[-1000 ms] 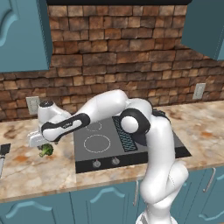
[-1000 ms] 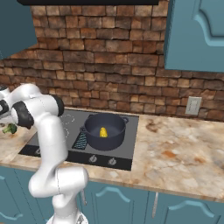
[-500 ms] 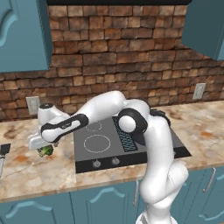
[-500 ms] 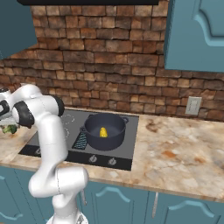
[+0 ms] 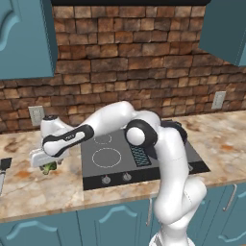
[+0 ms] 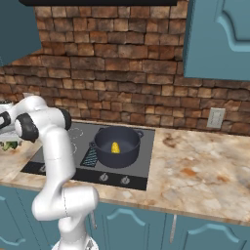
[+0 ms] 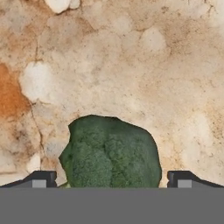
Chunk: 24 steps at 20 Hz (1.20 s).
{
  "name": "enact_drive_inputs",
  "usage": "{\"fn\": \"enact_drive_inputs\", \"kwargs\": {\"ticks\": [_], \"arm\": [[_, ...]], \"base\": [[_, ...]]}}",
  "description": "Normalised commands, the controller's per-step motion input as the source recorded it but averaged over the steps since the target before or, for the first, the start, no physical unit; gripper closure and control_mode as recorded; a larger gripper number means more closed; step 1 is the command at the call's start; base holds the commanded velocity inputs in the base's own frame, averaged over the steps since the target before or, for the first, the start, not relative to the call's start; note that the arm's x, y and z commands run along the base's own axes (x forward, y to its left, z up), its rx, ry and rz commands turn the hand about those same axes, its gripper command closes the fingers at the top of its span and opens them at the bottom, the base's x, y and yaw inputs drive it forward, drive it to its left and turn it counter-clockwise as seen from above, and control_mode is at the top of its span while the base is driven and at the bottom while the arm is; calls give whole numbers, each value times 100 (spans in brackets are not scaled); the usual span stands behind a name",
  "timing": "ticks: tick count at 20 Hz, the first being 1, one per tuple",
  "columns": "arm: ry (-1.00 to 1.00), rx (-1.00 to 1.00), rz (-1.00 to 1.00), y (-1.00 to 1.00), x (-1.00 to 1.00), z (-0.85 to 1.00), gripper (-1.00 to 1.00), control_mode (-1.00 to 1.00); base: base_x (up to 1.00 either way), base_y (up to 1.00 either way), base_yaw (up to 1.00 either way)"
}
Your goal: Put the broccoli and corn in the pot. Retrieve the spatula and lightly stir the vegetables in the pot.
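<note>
Reaching low over the marble counter (image 5: 29, 187) at the stove's (image 5: 139, 161) nine o'clock, the gripper (image 7: 112, 179) hangs just above the broccoli (image 7: 111, 153), fingers (image 7: 41, 178) spread wide with the floret between them (tips flank it at either side, not pressed on it). In the left base view the broccoli (image 5: 49, 167) peeks out under the hand, and a spatula (image 5: 2, 168) lies at the far nine o'clock edge. On the stove sits the pot (image 6: 117, 145); the corn (image 6: 115, 147) lies inside it, near the middle. Brick wall (image 6: 122, 83) at twelve o'clock.
</note>
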Motion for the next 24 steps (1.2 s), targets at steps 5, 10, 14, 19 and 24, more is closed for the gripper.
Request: {"fn": "enact_drive_inputs", "kwargs": {"ticks": [5,10,14,19,24], "arm": [[-1,0,0,7,16,-2,-100,-100],[-3,0,1,2,0,-20,-100,-100],[-13,0,3,13,0,-40,-100,-100],[0,0,1,3,0,-6,100,-100],[1,0,0,-4,0,0,100,-100]], "base": [[0,0,0],[0,0,0],[0,0,0],[0,0,0],[0,0,0]]}}
